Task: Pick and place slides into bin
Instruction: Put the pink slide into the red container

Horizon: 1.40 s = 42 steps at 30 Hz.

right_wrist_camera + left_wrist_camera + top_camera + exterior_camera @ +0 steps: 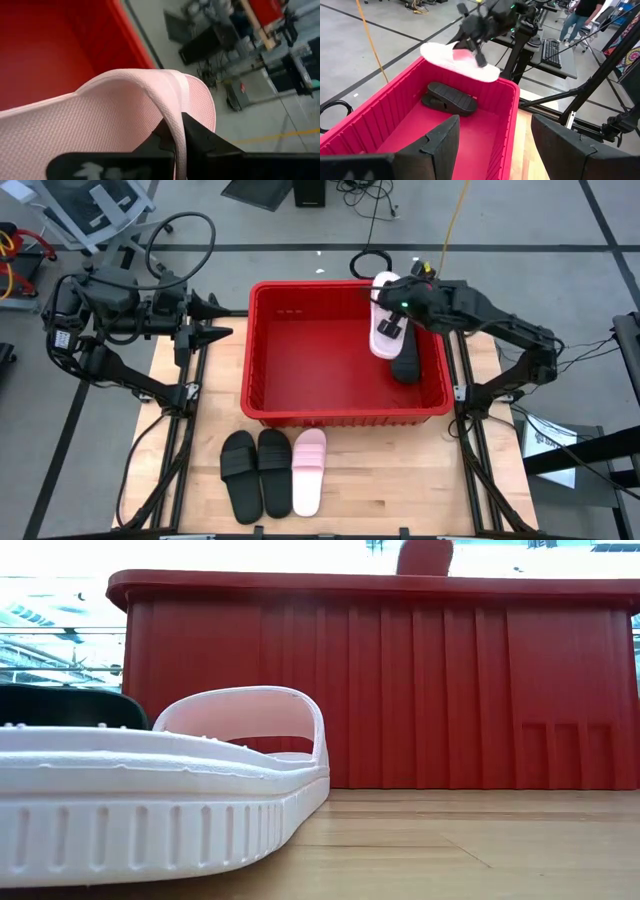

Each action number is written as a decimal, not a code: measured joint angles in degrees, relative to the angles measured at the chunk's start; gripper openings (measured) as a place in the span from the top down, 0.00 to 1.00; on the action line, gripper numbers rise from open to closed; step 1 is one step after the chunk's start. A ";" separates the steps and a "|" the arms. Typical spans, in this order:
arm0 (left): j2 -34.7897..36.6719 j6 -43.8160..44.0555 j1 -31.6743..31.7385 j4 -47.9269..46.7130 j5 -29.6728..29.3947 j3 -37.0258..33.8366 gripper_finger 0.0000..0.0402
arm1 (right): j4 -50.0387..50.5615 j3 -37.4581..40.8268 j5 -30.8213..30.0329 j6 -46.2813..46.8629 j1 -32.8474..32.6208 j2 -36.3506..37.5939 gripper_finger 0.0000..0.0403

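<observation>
The red bin [300, 350] stands mid-table with one black slide [405, 366] lying on its floor at the right end. My right gripper [392, 328] is shut on a pale pink slide [383, 330] held over the bin's far right part; the left wrist view shows this slide [462, 60] above the rim. Two black slides [256, 472] and another pink slide [308, 470] lie side by side on the table in front of the bin. My left gripper [228, 323] waits open at the bin's left side, holding nothing. My right gripper pinches the pink slide's broad strap at its edge [176, 112], one finger under the strap and one outside it. It reaches in from the table's right side, slanting down. The slide is lifted clear over the bin, tilted, with the black slide under it.
The bin's left and middle floor [310, 365] shows bare red. Bare wooden table [400, 480] lies to the right of the three slides. In the low view the pink slide [160, 790] fills the foreground before the bin wall [400, 690]. Cables and equipment stand beyond the table.
</observation>
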<state>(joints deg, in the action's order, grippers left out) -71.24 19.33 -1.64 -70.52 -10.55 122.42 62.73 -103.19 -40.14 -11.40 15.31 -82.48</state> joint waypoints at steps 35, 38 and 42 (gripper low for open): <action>0.00 2.87 0.01 0.02 -0.07 -0.01 0.40 | -32.81 35.13 8.66 -13.31 1.83 -0.93 1.00; 0.00 3.99 0.00 0.04 -0.10 0.00 0.40 | -36.20 37.86 8.66 -13.47 2.46 -0.93 1.00; -0.01 5.09 -0.01 0.04 -1.01 0.00 0.40 | -38.84 40.59 8.44 -13.40 3.60 -0.93 1.00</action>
<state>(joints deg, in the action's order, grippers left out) -71.25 24.42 -1.65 -70.48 -11.55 122.41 23.90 -62.59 -31.70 -24.80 18.91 -83.42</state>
